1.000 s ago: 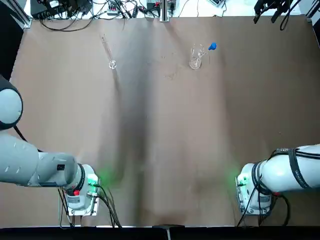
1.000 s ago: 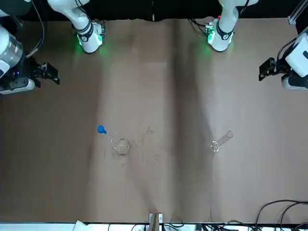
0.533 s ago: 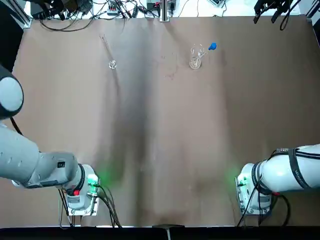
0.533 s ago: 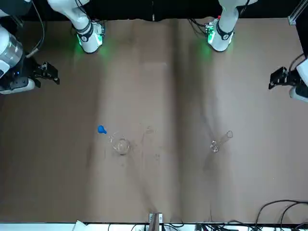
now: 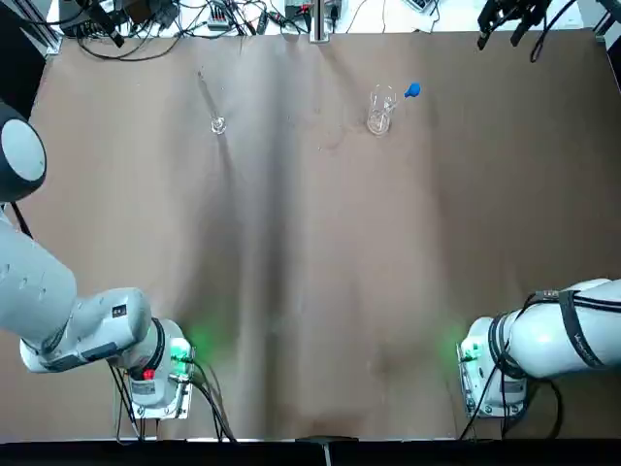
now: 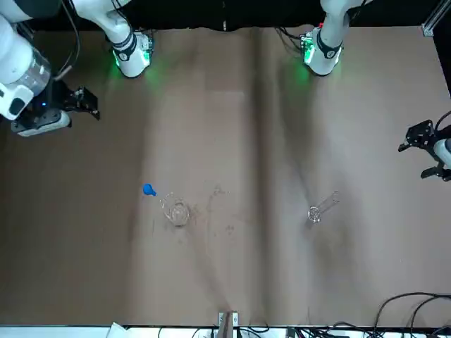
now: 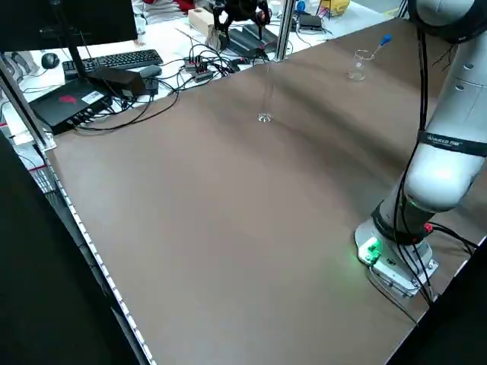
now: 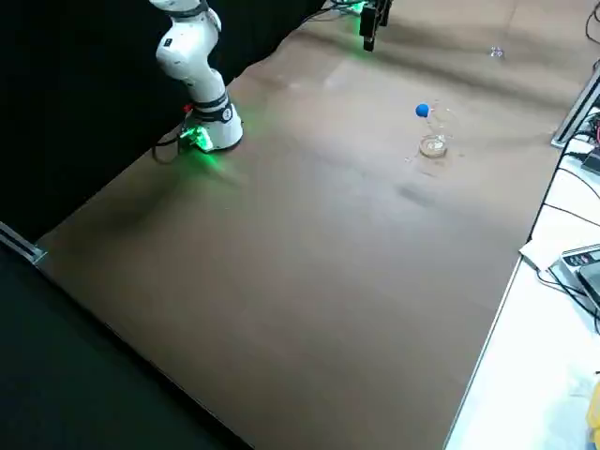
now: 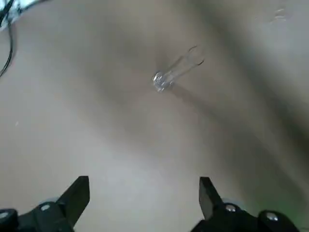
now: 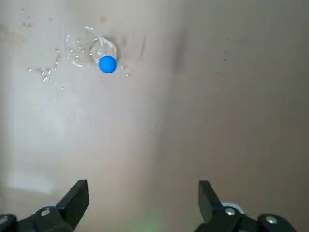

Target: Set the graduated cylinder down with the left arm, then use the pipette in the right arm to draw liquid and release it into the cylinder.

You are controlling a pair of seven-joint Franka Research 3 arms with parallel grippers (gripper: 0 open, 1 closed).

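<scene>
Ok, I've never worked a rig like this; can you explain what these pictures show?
Two robot arms stand side by side at a table. One camera looks down from overhead, one faces them, two look from the sides, and one rides on each wrist.

The graduated cylinder stands on the robot's left. Nearer its right, the pipette leans in a beaker.

Nothing is held: the left gripper and right gripper are both open, above the table.
</scene>
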